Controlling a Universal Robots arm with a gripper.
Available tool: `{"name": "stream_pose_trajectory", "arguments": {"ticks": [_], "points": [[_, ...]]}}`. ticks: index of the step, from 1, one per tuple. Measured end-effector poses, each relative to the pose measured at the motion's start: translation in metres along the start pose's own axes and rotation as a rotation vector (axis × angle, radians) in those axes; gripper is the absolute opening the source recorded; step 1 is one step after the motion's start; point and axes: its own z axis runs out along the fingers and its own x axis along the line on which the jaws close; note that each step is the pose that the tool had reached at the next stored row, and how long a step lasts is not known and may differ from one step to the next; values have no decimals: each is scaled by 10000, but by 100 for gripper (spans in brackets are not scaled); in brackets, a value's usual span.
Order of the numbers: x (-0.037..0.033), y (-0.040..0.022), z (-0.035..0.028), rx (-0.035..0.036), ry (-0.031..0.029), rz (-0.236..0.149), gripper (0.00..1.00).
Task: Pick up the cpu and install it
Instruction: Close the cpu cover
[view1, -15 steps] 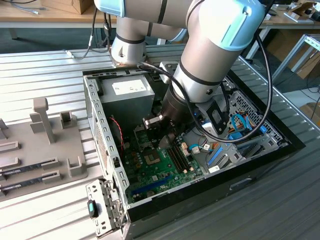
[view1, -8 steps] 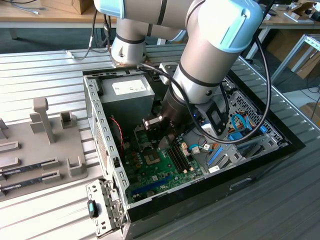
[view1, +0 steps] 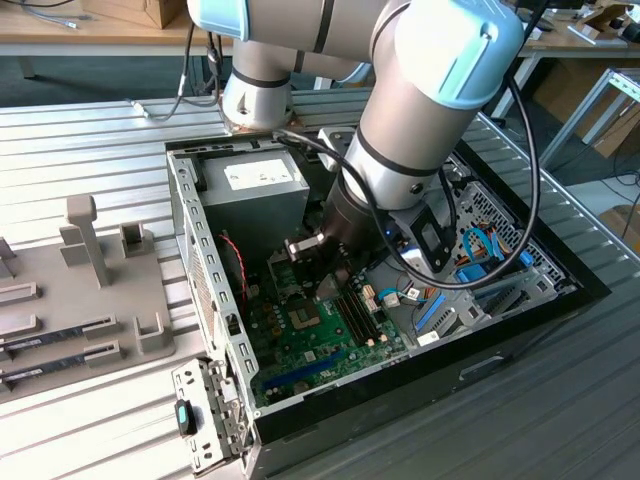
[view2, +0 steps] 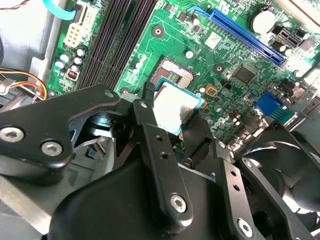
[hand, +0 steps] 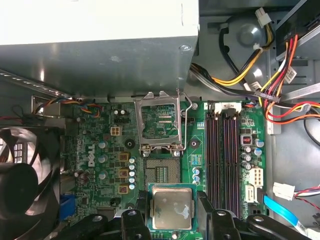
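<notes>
My gripper (hand: 172, 212) is shut on the cpu (hand: 171, 207), a flat square chip with a pale silvery top and a teal rim, gripped at two opposite edges by the black fingers (hand: 141, 210). In the second wrist view the cpu (view2: 172, 107) hangs a little above the green motherboard (view2: 235, 50), just beside the open socket (view2: 175, 75). In the first wrist view the socket (hand: 162, 172) lies bare with its metal frame (hand: 159, 122) flipped up behind it. The exterior view shows the arm's end (view1: 320, 260) reaching down into the computer case, over the socket (view1: 305, 318).
A grey power supply (view1: 255, 185) fills the case's back corner, and a black fan (hand: 20, 185) sits beside the board. Memory slots (hand: 225, 160) and bundled cables (hand: 260, 75) flank the socket. A grey fixture (view1: 80, 290) with memory sticks (view1: 60, 335) lies at the exterior view's left.
</notes>
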Motion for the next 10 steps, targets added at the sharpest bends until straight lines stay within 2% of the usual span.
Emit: {"name": "stream_pose_trajectory", "arguments": {"ticks": [10], "points": [[-2, -1, 31, 0, 0, 0, 47]]}}
